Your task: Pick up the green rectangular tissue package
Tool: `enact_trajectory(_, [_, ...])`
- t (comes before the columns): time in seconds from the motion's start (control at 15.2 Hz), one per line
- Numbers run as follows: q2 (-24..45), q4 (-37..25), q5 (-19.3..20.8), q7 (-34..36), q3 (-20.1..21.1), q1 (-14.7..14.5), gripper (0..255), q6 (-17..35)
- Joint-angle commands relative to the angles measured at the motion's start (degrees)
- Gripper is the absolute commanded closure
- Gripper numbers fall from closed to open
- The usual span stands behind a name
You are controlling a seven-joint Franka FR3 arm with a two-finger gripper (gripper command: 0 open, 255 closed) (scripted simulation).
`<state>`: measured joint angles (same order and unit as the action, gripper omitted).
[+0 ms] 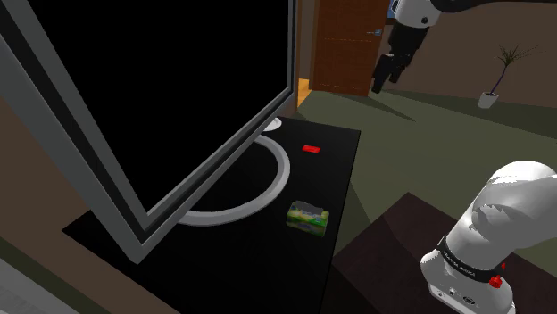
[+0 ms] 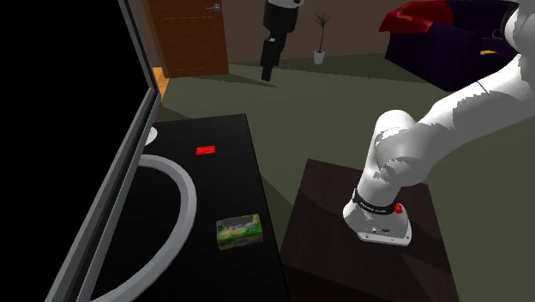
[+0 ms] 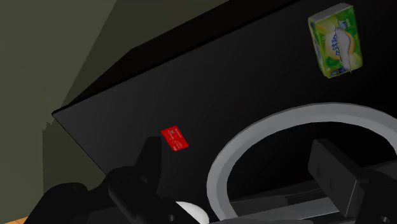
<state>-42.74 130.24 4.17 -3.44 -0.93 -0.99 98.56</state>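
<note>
A huge flat screen [image 1: 161, 80] leans across the black table [image 1: 268, 268], its top and left cut off in the shoulder view. Its grey ring base [image 1: 272, 183] is half hidden behind it. The green tissue package [image 1: 308, 216] lies flat just beside the ring, toward the table's right edge in the shoulder view. A small red card [image 1: 311, 149] lies farther back. The black gripper [image 1: 384, 80] hangs high beyond the table's far end, fingers spread, holding nothing.

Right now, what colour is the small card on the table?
The card is red, clearest in wrist view.
</note>
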Motion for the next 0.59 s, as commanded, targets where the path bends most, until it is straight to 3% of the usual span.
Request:
enact_trajectory(0.0, [0.0, 0.0, 0.0, 0.0, 0.0, 0.0, 0, 0.0])
enact_trajectory(0.53, [1.9, 10.3, -1.9, 4.4, 5.9, -3.2, 0, 10.2])
